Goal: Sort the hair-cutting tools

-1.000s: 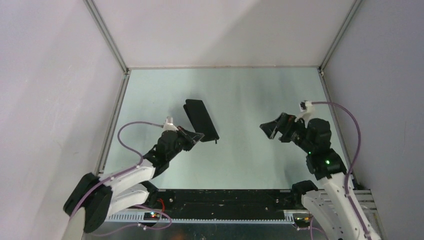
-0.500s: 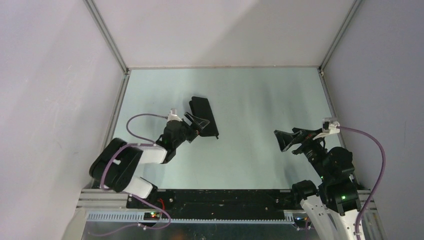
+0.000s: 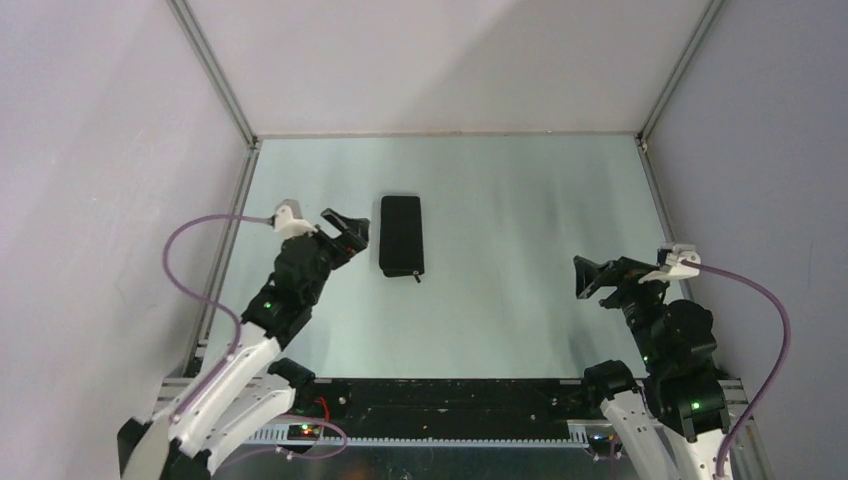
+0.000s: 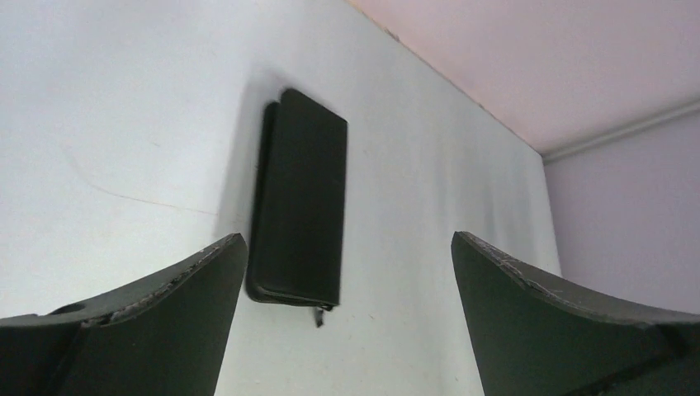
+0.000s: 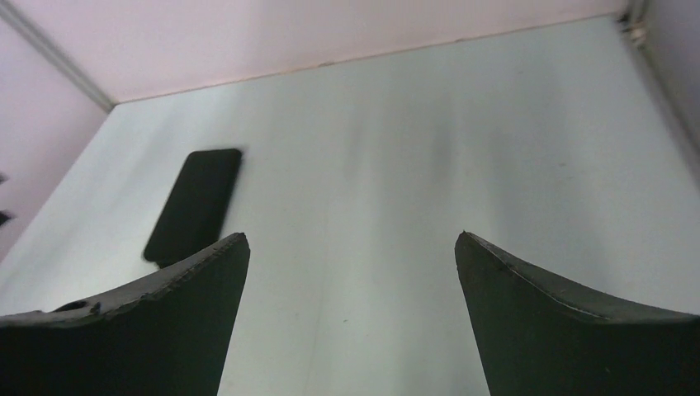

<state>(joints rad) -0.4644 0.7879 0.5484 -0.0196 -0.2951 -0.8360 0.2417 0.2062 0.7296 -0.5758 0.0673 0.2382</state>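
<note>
Your left tool (image 3: 346, 227) hangs spread and empty just beside the black zip case (image 3: 401, 235), drawing back from it; your right tool (image 3: 603, 275) is likewise spread, holding nothing, well apart over the bare surface (image 3: 520, 200); farther out, the case lies flat and zipped shut, its pull (image 3: 417, 279) at the near end; no scissors or comb show, so they are probably inside.

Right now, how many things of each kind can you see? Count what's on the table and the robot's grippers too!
Black zip case: 1
Robot grippers: 2, the left gripper and the right gripper, both open and holding nothing
Total: 3
</note>
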